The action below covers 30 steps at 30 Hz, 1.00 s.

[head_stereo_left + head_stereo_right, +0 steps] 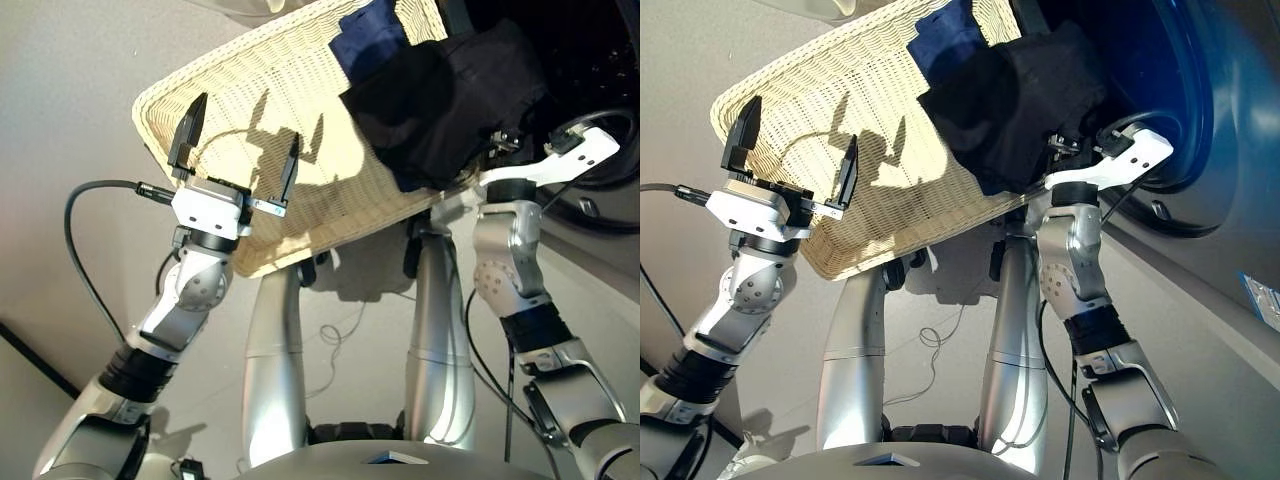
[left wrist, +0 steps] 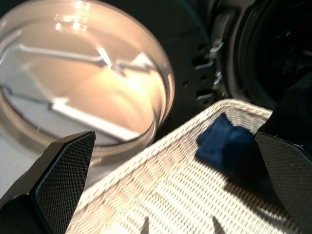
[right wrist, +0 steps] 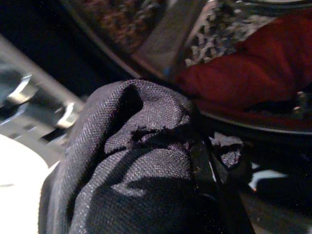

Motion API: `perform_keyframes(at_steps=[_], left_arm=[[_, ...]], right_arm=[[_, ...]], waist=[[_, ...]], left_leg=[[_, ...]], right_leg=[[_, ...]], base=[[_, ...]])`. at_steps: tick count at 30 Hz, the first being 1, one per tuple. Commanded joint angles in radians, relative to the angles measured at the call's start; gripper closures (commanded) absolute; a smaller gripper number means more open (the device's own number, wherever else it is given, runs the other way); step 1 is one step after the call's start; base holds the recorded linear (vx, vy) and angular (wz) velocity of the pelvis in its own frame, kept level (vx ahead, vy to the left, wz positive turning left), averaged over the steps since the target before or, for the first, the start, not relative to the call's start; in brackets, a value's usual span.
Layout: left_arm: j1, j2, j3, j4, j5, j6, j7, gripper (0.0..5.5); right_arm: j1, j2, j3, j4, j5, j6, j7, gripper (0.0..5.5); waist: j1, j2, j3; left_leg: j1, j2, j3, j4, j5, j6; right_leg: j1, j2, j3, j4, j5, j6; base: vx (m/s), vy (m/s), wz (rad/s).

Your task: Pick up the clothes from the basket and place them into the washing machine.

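Though no writing reads, head views show one basket point(image 1: 250, 130), two garments: black point(image 1: 445, 100), navy point(image 1: 370, 35). Left gripper point(image 1: 237, 148) spread, empty. Right wrist: right gripper point(image 3: 207, 168) pinching black; red garment point(image 3: 243, 73) in drum point(image 3: 146, 24).

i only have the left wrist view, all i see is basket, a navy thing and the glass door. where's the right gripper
Observer: The right gripper is at the basket's near right corner, by the washing machine's porthole, closed on the black garment.
Operator: any clothes in the drum already
Observer: Yes, the right wrist view shows the dark red garment lying inside it.
Operator: and my left gripper, holding anything
Observer: No, the left gripper is open and empty above the bare wicker; the navy garment lies apart from it at the far end.
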Motion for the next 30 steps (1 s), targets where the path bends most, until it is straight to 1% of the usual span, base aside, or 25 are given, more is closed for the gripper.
perform_keyframes(at_steps=[1, 4, 7, 10, 14, 16, 20, 25, 27, 28, 29, 30], left_arm=[[0.09, -0.005, 0.007, -0.063, -0.06, -0.058, -0.033, 0.0], [0.128, 0.008, -0.014, -0.081, -0.129, -0.049, -0.092, 0.0], [0.142, 0.033, -0.047, -0.06, -0.176, -0.031, -0.137, 0.0], [0.142, 0.052, -0.055, -0.046, -0.183, -0.022, -0.147, 0.0], [0.149, 0.075, -0.051, -0.04, -0.184, -0.032, -0.159, 0.0], [0.143, 0.084, -0.057, -0.029, -0.182, -0.034, -0.157, 0.0], [0.132, 0.098, -0.071, -0.019, -0.177, -0.026, -0.146, 0.0], [0.134, 0.116, -0.089, -0.021, -0.16, -0.007, -0.139, 0.0], [0.134, 0.118, -0.091, -0.029, -0.162, -0.005, -0.14, 0.0], [0.135, 0.121, -0.09, -0.036, -0.162, -0.006, -0.141, 0.0], [0.134, 0.124, -0.087, -0.04, -0.161, -0.009, -0.141, 0.0], [0.135, 0.121, -0.085, -0.049, -0.158, -0.012, -0.139, 0.0]], right_arm=[[-0.117, 0.018, -0.056, 0.02, 0.112, -0.124, -0.013, 5.5], [-0.27, 0.022, -0.105, 0.146, 0.27, -0.17, -0.009, 5.5], [-0.392, 0.018, -0.126, 0.237, 0.367, -0.203, -0.017, 5.5], [-0.463, 0.0, -0.138, 0.288, 0.412, -0.226, -0.03, 5.5], [-0.563, -0.044, -0.184, 0.375, 0.468, -0.262, -0.045, 5.5], [-0.616, -0.081, -0.193, 0.432, 0.486, -0.276, -0.07, 5.5], [-0.708, -0.171, -0.239, 0.588, 0.56, -0.301, -0.124, 5.5], [-0.789, -0.291, -0.267, 0.775, 0.619, -0.277, -0.207, 5.5], [-0.809, -0.322, -0.261, 0.809, 0.629, -0.264, -0.21, 5.5], [-0.819, -0.351, -0.249, 0.828, 0.619, -0.25, -0.219, 5.5], [-0.825, -0.399, -0.22, 0.851, 0.582, -0.219, -0.23, 5.5], [-0.824, -0.437, -0.22, 0.862, 0.578, -0.214, -0.239, 5.5]], waist=[[-0.005, 0.002, -0.069], [0.012, 0.007, -0.075], [0.022, 0.01, -0.081], [0.026, 0.013, -0.082], [0.031, 0.022, -0.089], [0.033, 0.025, -0.095], [0.037, 0.032, -0.106], [0.036, 0.039, -0.122], [0.039, 0.04, -0.125], [0.039, 0.04, -0.127], [0.037, 0.039, -0.129], [0.037, 0.043, -0.129]], left_leg=[[-0.057, -0.017, -0.052, -0.052, 0.062, 0.007], [-0.059, -0.021, -0.05, -0.054, 0.06, 0.005], [-0.057, -0.021, -0.049, -0.057, 0.058, 0.003], [-0.051, -0.021, -0.045, -0.06, 0.056, 0.002], [-0.041, -0.026, -0.041, -0.071, 0.055, 0.0], [-0.037, -0.029, -0.042, -0.074, 0.056, -0.002], [-0.036, -0.035, -0.045, -0.075, 0.053, -0.003], [-0.041, -0.037, -0.05, -0.079, 0.052, -0.003], [-0.042, -0.038, -0.052, -0.079, 0.052, -0.004], [-0.043, -0.038, -0.052, -0.08, 0.052, -0.004], [-0.044, -0.038, -0.051, -0.076, 0.052, -0.005], [-0.045, -0.039, -0.05, -0.075, 0.052, -0.005]], right_leg=[[0.051, -0.034, -0.028, -0.035, -0.02, -0.025], [0.044, -0.035, -0.026, -0.031, -0.024, -0.025], [0.042, -0.038, -0.023, -0.03, -0.025, -0.025], [0.046, -0.037, -0.019, -0.028, -0.029, -0.025], [0.053, -0.038, -0.019, -0.032, -0.038, -0.026], [0.055, -0.039, -0.019, -0.03, -0.041, -0.027], [0.052, -0.039, -0.017, -0.02, -0.051, -0.03], [0.049, -0.039, -0.017, -0.02, -0.055, -0.031], [0.048, -0.039, -0.016, -0.02, -0.056, -0.031], [0.047, -0.04, -0.016, -0.02, -0.058, -0.031], [0.046, -0.04, -0.014, -0.017, -0.058, -0.031], [0.043, -0.042, -0.014, -0.014, -0.059, -0.031]], base=[[0.0, 0.0, 0.0], [0.0, 0.0, 0.0], [0.0, 0.0, 0.0], [0.0, 0.0, 0.0], [0.0, 0.0, 0.0], [0.0, 0.0, 0.0], [0.0, 0.0, 0.0], [0.0, 0.0, 0.0], [0.0, 0.0, 0.0], [0.0, 0.0, 0.0], [0.0, 0.0, 0.0], [0.0, 0.0, 0.0]])
